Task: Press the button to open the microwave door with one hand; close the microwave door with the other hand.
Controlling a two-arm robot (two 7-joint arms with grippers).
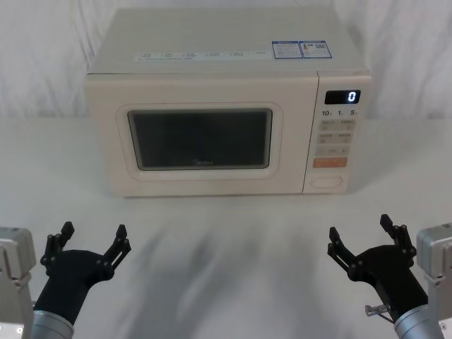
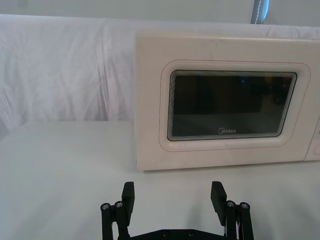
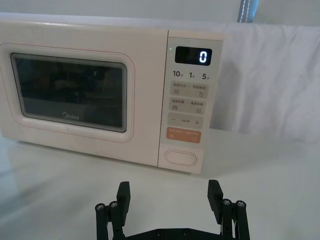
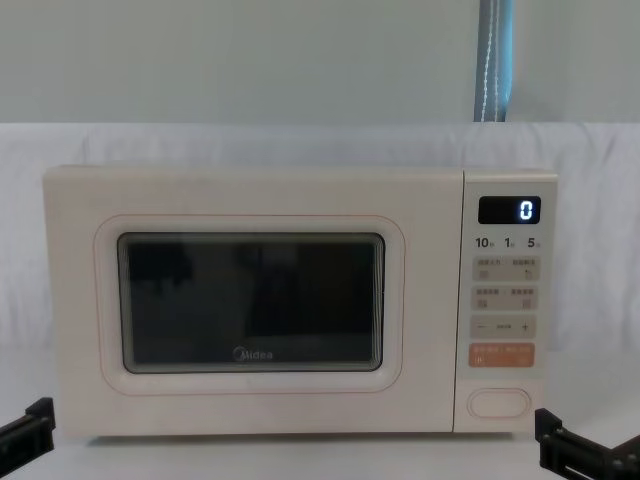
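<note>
Microwave: a cream, box-shaped microwave oven (image 1: 226, 106) stood at the far side of a white cloth-covered table (image 1: 226, 247), its front facing the robot.

Door: the wide cream microwave door (image 1: 201, 138), with its dark rounded-rectangle glass window (image 1: 200, 138) and small grey logo, sat shut and flush with the oven's front.

Control panel: a narrow cream strip (image 1: 337, 134) ran down the right of the door, with a black display (image 1: 342, 97) at the top showing a lit zero.

Button: the large cream pill-shaped push button (image 1: 327, 181) lay at the bottom of that panel, just under an orange rectangular button (image 1: 330, 162); nothing touched it.

Right gripper: the black right gripper (image 1: 361, 237) hovered over the near right of the table, well short of the microwave, its jaws spread wide and holding nothing; from its wrist the button lay ahead of it.

Left gripper: the black left gripper (image 1: 93, 238) hung over the near left of the table, also well apart from the door, jaws likewise spread and empty.
</note>
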